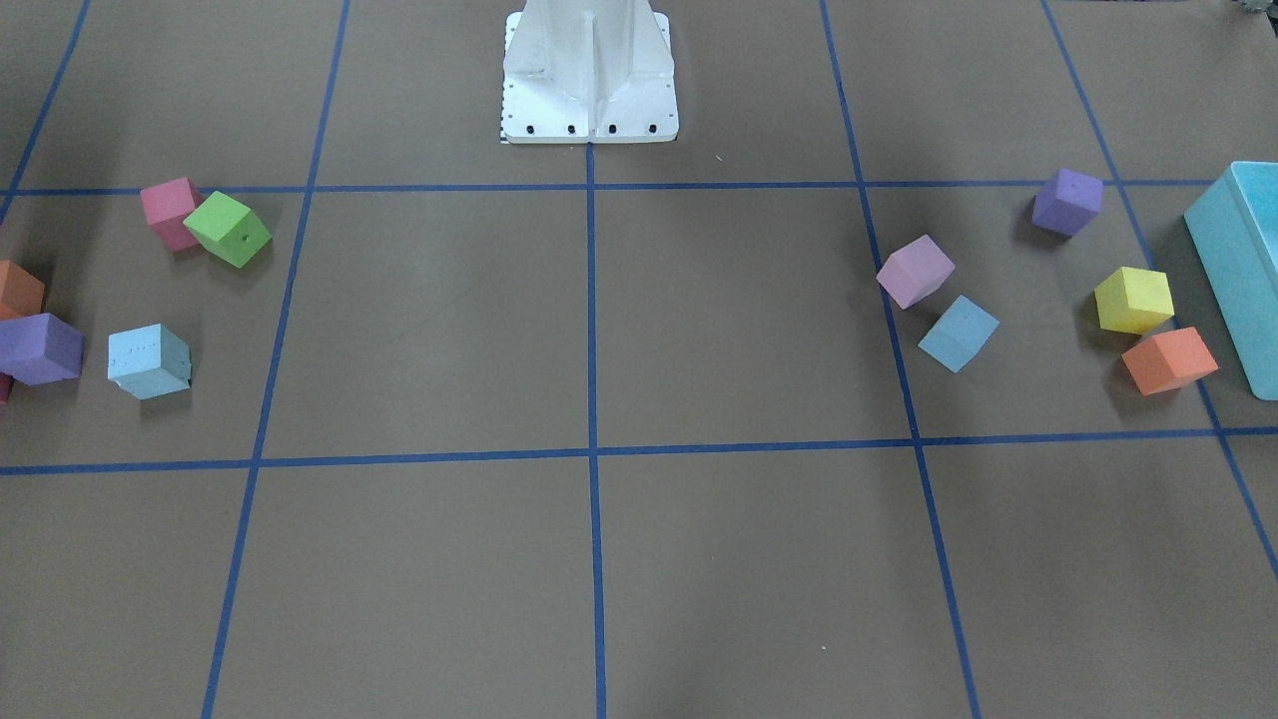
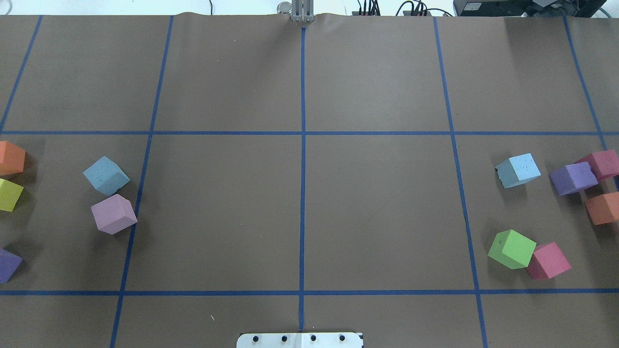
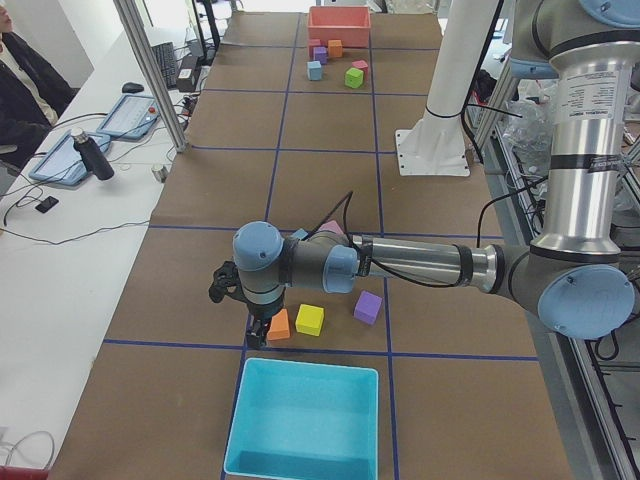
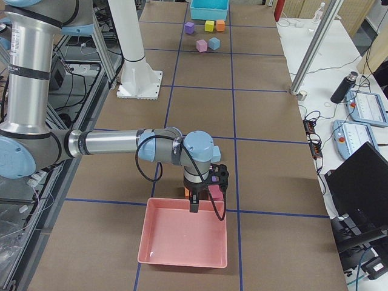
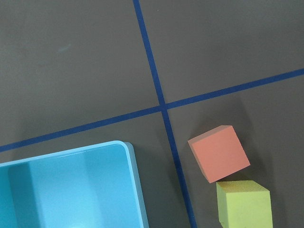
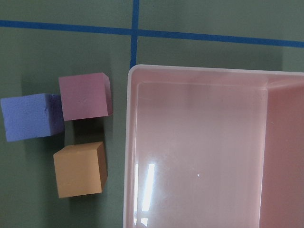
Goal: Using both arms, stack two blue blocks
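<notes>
One sky-blue block (image 2: pixel 106 175) lies on the table's left side next to a lilac cube (image 2: pixel 114 213); it also shows in the front view (image 1: pixel 958 333). The paler speckled blue block (image 2: pixel 518 170) lies on the right side, apart from a purple cube (image 2: pixel 573 178); it also shows in the front view (image 1: pixel 149 360). My left gripper (image 3: pixel 258 335) hangs over an orange cube (image 5: pixel 218 153), away from its blue block. My right gripper (image 4: pixel 195 205) hangs by the pink tray's edge. Both show only in the side views; the left one is open, but I cannot tell whether the right one is open or shut.
A teal tray (image 3: pixel 300 420) stands at the left end and a pink tray (image 4: pixel 182 236) at the right end. Green (image 2: pixel 511 248), pink (image 2: pixel 548 260), orange (image 2: pixel 602 208) and yellow (image 1: pixel 1133 300) cubes lie around. The white base post (image 1: pixel 589 70) stands at mid table.
</notes>
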Tool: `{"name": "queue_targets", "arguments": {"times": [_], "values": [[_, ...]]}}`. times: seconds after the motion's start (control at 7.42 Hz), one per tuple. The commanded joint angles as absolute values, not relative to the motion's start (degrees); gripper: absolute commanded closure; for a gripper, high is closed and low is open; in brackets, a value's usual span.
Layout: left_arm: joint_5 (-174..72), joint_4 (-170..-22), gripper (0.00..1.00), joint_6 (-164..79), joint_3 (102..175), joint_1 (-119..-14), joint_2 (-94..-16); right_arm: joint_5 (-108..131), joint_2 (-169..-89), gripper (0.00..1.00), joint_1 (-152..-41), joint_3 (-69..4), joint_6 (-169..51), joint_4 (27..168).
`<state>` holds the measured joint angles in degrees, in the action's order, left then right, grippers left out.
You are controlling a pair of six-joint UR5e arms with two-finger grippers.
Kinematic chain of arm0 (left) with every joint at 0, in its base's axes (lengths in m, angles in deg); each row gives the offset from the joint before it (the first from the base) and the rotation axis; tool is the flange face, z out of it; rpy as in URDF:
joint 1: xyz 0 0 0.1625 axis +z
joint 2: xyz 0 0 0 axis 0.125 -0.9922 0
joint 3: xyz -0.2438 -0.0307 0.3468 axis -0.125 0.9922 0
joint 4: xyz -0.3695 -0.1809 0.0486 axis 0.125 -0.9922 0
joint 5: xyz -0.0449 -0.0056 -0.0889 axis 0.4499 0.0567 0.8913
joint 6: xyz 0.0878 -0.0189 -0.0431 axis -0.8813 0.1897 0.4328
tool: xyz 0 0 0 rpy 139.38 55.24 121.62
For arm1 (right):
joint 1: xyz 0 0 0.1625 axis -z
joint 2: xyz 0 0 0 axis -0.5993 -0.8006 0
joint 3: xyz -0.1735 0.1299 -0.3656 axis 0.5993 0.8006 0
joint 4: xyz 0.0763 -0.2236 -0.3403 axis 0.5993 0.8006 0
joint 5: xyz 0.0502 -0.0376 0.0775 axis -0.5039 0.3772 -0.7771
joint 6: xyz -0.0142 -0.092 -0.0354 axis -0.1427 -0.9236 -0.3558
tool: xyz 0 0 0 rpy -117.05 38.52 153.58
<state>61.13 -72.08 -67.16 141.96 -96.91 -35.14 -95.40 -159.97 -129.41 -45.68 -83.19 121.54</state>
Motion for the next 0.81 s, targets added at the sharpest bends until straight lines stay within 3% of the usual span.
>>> {"name": "queue_targets", "arguments": {"times": [0.0,0.67], "values": [[61.13,-72.08,0.02,-67.25,142.05,-96.91,-34.97,-95.48,-159.97,0.0,-129.45,-45.77,-83.19,121.54],[60.95,-72.09,0.02,-67.6,145.12,-96.91,-34.97,-99.41,-159.97,0.0,-129.28,-45.68,-83.19,111.89]]}}
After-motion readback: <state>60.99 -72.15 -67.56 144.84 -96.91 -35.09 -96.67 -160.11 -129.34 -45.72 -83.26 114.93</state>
